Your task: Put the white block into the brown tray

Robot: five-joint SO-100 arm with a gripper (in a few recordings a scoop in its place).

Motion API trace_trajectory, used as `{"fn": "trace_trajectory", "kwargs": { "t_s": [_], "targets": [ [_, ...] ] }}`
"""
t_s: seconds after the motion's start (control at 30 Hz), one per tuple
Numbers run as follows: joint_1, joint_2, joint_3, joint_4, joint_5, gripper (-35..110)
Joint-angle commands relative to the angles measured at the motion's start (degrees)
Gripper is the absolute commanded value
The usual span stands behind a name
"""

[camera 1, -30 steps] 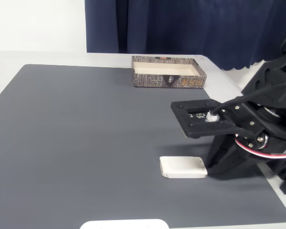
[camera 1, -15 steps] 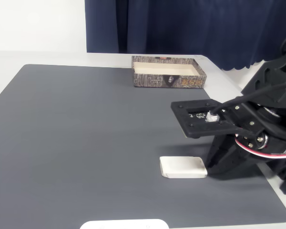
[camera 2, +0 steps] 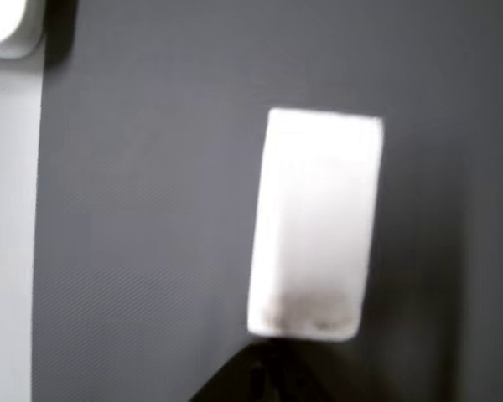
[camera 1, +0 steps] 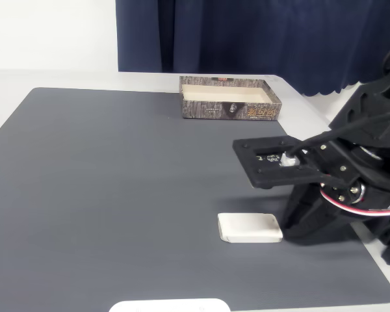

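The white block (camera 1: 249, 228) lies flat on the dark grey mat (camera 1: 130, 195), at the front right of the fixed view. The black arm (camera 1: 338, 175) hangs low just right of it, and its camera plate (camera 1: 268, 162) juts out above the block. In the wrist view the white block (camera 2: 316, 222) sits just ahead of my gripper (camera 2: 264, 375), whose dark tips meet in one point at the block's near end, with nothing held. The brown tray (camera 1: 229, 109) stands at the mat's far edge, its cream inside bare.
A wider white rounded plate shape (camera 1: 169, 305) pokes in at the mat's front edge and shows as the white rounded plate (camera 2: 4, 25) in the wrist view's corner. Pale table (camera 1: 312, 110) surrounds the mat. A dark blue curtain (camera 1: 260, 39) hangs behind.
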Motion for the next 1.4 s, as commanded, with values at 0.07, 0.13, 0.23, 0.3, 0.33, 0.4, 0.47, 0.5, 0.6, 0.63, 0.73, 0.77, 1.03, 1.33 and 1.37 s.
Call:
{"fn": "trace_trajectory", "kwargs": {
  "t_s": [0.07, 0.13, 0.23, 0.3, 0.33, 0.4, 0.47, 0.5, 0.6, 0.63, 0.73, 0.77, 1.03, 1.33, 1.37],
  "targets": [
    [0.97, -10.46, -8.70, 0.62, -0.79, 0],
    [1.14, -13.89, -11.60, 0.62, -0.88, 0],
    [1.58, -18.19, -15.47, 0.62, -0.97, 0],
    [1.93, -20.65, -17.58, 0.35, -0.97, 0],
    [2.02, -21.80, -18.28, -0.53, -0.44, 0],
    [2.02, -23.64, -18.63, -4.83, -0.44, 0],
    [1.85, -25.58, -18.81, -8.17, -0.53, 0],
    [1.85, -26.54, -19.25, -8.79, -0.53, 0],
    [1.85, -29.53, -20.74, -8.88, -0.79, 0],
    [1.93, -30.41, -21.18, -8.88, -0.97, 0],
    [2.02, -33.05, -22.41, -9.32, -1.41, 0],
    [2.11, -33.84, -22.94, -9.67, -1.76, 0],
    [3.25, -42.10, -29.88, -11.16, -7.03, 0],
    [4.31, -46.14, -32.52, -10.90, -8.00, 0],
    [4.39, -46.14, -32.61, -10.90, -8.00, 1]
  ]
}}
